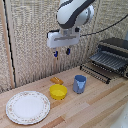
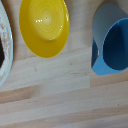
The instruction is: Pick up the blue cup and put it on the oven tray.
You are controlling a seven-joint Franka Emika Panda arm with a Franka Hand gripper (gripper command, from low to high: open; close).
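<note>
The blue cup (image 1: 79, 83) stands upright on the wooden table, just to the right of a yellow bowl in the exterior view; the wrist view shows the blue cup (image 2: 111, 46) from above with its mouth open. The oven tray (image 1: 100, 67), a dark wire rack, sticks out from the front of a black toaster oven at the exterior view's right. My gripper (image 1: 62, 52) hangs high above the table, over the bowl and cup, with its blue-tipped fingers apart and nothing between them. No fingers show in the wrist view.
A yellow bowl (image 1: 58, 91) sits near the cup, also seen as the yellow bowl (image 2: 44, 26). An orange object (image 1: 57, 80) lies behind it. A white patterned plate (image 1: 28, 106) rests at the front left. The toaster oven (image 1: 114, 52) stands at the right.
</note>
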